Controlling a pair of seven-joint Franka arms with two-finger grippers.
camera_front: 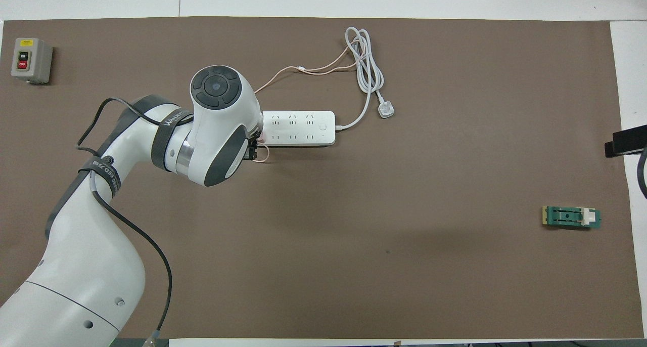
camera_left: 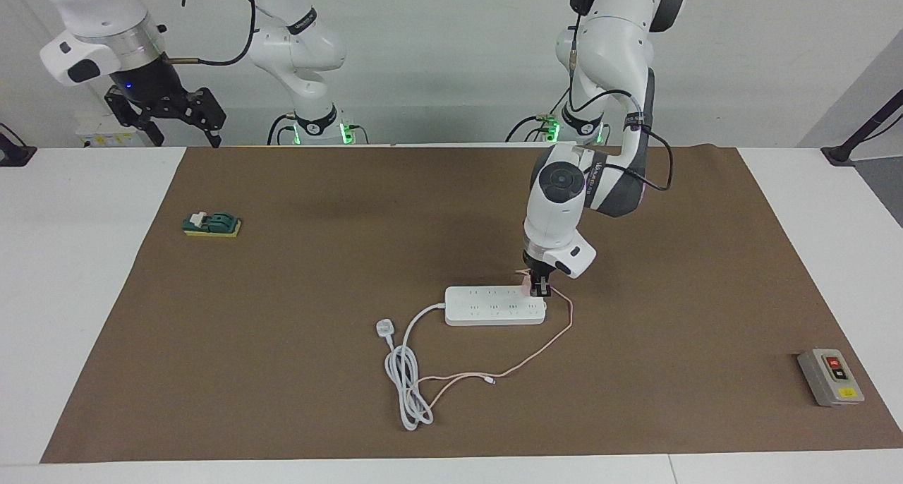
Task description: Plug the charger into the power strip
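1. Counting the things on the brown mat (camera_left: 282, 329) gives one power strip (camera_left: 494, 307), one charger (camera_left: 527, 283), one white plug (camera_left: 384, 327), one grey box (camera_left: 830, 377) and one green block (camera_left: 211, 224).
2. There are two robot arms, each with one gripper.
3. The mat lies on the white worktop (camera_left: 70, 258), and all the small things sit on the mat.
4. The power strip is a long white bar with two rows of holes, lying near the middle of the mat.
5. Its thick white cord (camera_left: 408, 378) loops away from the robots and ends at the white plug, which lies flat on the mat beside the strip.
6. The charger is small and pink, and it sits at the end of the strip toward the left arm's end of the worktop, on the edge nearer to the robots.
7. Its thin pink cable (camera_left: 557, 332) curls over the mat, away from the robots, to the white cord.
8. The left gripper (camera_left: 539, 288) points down over that end of the strip, and its jaws are closed tight on the charger.
9. The right gripper (camera_left: 169, 117) waits high up past the right arm's end of the mat, with its jaws wide apart and holding nothing.
10. The grey box has a red and a dark button and a yellow label and sits at the left arm's end of the mat, well apart from the strip.
11. The green block sits at the right arm's end, well apart too.
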